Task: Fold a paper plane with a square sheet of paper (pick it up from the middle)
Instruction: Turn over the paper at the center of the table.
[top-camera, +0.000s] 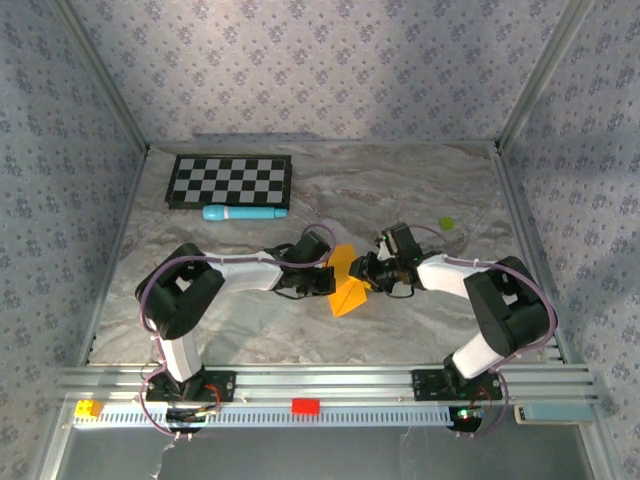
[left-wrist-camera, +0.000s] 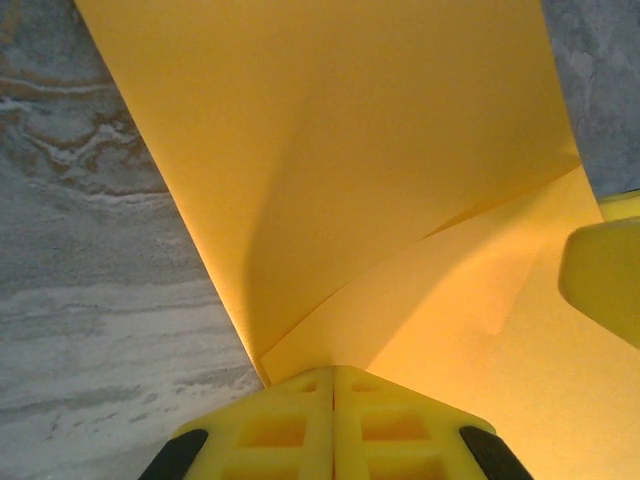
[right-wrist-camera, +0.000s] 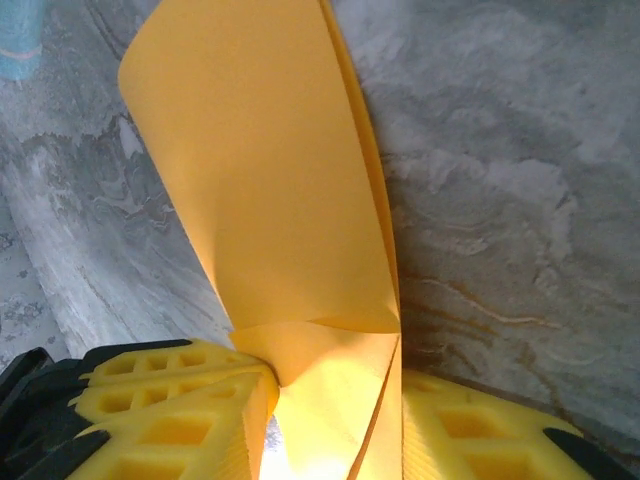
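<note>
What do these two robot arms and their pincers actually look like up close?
The left arm and right arm have white links between black joints, with purplish cables looping alongside. The left gripper and right gripper have bright yellow fingers with square pockets.

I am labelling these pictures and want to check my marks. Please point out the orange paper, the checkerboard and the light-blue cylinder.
orange paper (top-camera: 348, 292): top external view, its lower folded part.
checkerboard (top-camera: 229, 181): top external view, middle of the board.
light-blue cylinder (top-camera: 243, 213): top external view, middle of its body.
</note>
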